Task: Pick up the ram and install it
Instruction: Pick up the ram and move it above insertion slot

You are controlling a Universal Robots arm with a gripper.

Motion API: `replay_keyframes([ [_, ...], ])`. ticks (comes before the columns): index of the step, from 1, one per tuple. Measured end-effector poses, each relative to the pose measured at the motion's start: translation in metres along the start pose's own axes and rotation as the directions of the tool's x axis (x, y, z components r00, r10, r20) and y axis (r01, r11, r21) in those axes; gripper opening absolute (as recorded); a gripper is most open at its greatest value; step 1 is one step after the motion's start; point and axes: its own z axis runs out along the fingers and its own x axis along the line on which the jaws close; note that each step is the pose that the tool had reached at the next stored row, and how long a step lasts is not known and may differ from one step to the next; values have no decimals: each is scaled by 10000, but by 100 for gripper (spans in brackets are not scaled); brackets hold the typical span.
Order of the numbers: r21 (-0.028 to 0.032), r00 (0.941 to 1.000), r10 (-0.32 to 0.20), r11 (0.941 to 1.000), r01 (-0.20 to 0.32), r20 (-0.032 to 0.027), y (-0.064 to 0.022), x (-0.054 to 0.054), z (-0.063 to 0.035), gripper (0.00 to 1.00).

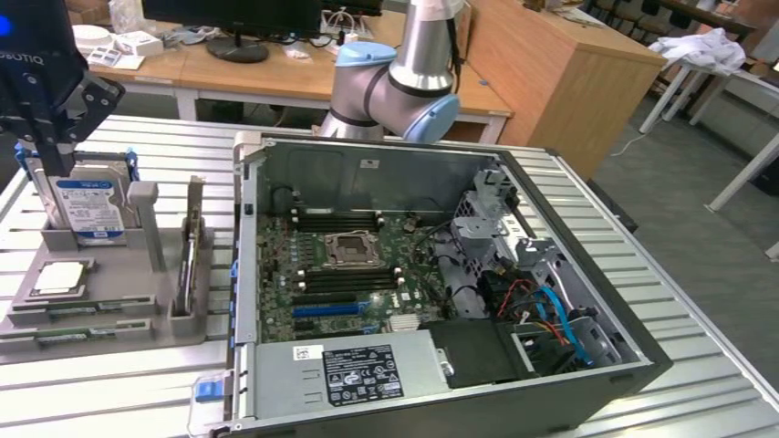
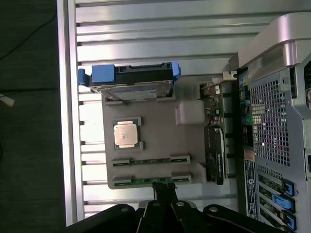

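Claw (image 2: 165,190) closed on nothing, above gray tray (image 2: 160,141) edge. Ram (image 2: 146,181) lying in tray's edge slot, well below claw tips.

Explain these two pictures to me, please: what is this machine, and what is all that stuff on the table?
The silver and blue machine is a robot arm. One picture comes from a camera standing off to the side. The other comes from a camera on the arm's wrist, looking down past its dark fingers. On the metal table sits an open computer case with its motherboard showing. Beside it is a grey tray of parts: a hard drive, a square processor chip and two thin green ram sticks. The fingers are shut, with nothing seen between them, and hang high above the tray and the ram sticks. Both sticks lie in the tray.
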Motion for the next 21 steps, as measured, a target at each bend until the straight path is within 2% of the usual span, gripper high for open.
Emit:
replay_keyframes([
  [10, 0, 10000, -1, 10000, 1, -1, 0, 0, 0, 11],
  [13, 3, 9999, -142, 9999, 142, -6, 0, 0, 0, 11],
  [17, 13, 9977, -681, 9977, 681, -28, 0, 1, 0, 11],
  [21, 26, 9902, -1395, 9902, 1395, -60, 0, 0, 1, 11],
])
